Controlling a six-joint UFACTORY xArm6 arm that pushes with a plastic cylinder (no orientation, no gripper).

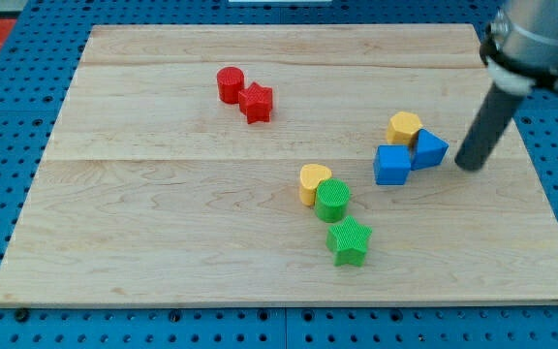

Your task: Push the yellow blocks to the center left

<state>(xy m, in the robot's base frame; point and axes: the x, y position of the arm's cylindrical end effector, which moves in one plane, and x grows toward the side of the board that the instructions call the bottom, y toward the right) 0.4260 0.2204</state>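
Note:
A yellow hexagonal block lies at the view's right, touching a blue cube below it and a blue triangular block to its right. A yellow heart-shaped block lies near the middle, touching a green cylinder at its lower right. My tip stands on the board just right of the blue triangular block, a small gap away.
A green star lies below the green cylinder. A red cylinder and a red star touch each other at the upper middle. The wooden board sits on a blue pegboard.

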